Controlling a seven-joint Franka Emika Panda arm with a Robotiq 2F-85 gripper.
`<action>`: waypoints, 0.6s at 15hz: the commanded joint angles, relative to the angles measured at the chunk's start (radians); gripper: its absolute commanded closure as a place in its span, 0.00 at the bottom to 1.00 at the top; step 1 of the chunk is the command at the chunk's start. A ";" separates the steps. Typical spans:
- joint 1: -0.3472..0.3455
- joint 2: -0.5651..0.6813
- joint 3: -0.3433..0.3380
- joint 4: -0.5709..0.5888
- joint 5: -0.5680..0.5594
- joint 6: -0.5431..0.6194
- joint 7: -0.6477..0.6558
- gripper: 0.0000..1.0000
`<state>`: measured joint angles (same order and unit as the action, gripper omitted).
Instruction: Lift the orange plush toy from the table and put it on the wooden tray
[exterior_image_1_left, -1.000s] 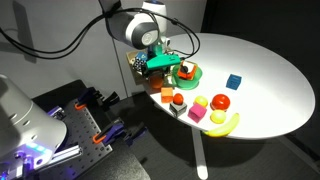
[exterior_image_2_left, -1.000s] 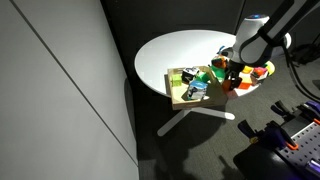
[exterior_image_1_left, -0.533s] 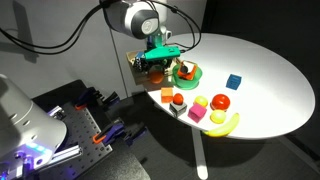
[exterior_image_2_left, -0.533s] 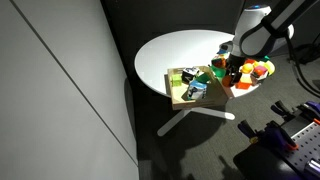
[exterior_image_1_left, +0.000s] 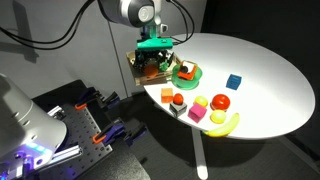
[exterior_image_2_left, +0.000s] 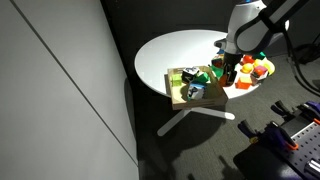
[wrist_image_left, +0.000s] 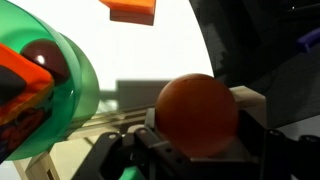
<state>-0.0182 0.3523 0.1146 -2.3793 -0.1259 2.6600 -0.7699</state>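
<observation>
In the wrist view the orange plush toy (wrist_image_left: 196, 108) is a plain rounded lump clamped between my gripper's (wrist_image_left: 200, 135) dark fingers. Slats of the wooden tray (wrist_image_left: 75, 128) show below and to the left of it. In both exterior views my gripper (exterior_image_1_left: 152, 57) (exterior_image_2_left: 230, 62) hangs over the light brown wooden tray (exterior_image_1_left: 137, 68) (exterior_image_2_left: 176, 99) at the table's edge. The tray holds several small things. The toy itself can be made out in the exterior views.
The round green plate (exterior_image_1_left: 194, 74) (wrist_image_left: 70, 70) with toys on it stands right beside the tray. Further along the white table lie a blue cube (exterior_image_1_left: 234, 82), a red apple (exterior_image_1_left: 220, 101), a banana (exterior_image_1_left: 226, 123), an orange-and-red block toy (exterior_image_1_left: 178, 98) and other blocks.
My gripper has lifted the orange plush toy a little higher over the wooden tray, and the arm has risen with it.
</observation>
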 joint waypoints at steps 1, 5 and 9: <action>0.033 0.003 0.004 0.055 -0.014 -0.071 0.089 0.46; 0.054 0.019 0.022 0.109 0.000 -0.102 0.148 0.46; 0.068 0.045 0.039 0.156 -0.004 -0.099 0.198 0.46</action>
<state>0.0403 0.3712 0.1429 -2.2777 -0.1259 2.5848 -0.6216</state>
